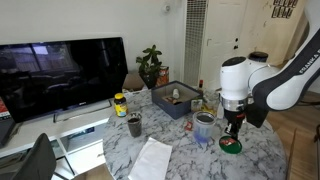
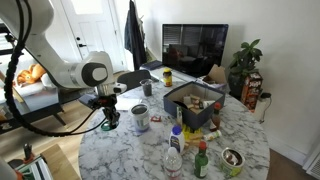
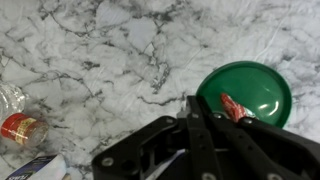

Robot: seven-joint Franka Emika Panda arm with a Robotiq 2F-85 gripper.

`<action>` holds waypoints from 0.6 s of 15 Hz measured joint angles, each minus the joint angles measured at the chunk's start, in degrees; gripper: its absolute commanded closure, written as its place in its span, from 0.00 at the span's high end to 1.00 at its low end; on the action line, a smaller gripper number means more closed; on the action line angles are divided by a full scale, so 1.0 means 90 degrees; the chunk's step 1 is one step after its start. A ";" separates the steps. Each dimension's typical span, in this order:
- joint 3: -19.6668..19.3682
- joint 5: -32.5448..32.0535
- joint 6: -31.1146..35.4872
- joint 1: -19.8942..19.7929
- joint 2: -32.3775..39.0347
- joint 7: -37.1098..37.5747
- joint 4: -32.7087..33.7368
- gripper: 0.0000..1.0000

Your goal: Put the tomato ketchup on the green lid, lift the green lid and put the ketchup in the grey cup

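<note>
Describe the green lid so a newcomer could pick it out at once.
Find the round marble table near the television. Above its edge, in the robot's fingers, beside the grey cup, is the green lid. It is the only flat dark green disc, and the tiny red tomato ketchup lies on it.

No legible txt is showing anywhere except FRANKA on the robot arm. Labels on the small yellow jar [image 1: 120, 104] and the white-capped clear plastic bottle [image 3: 20, 128] are blurring out, too small to read.
</note>
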 measured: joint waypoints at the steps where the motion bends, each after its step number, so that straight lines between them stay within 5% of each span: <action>1: 0.0039 -0.0030 0.0000 -0.0052 -0.0033 0.0000 0.0033 0.00; 9: 0.0182 -0.0613 -0.0508 -0.0569 -0.0682 0.0144 0.0478 0.00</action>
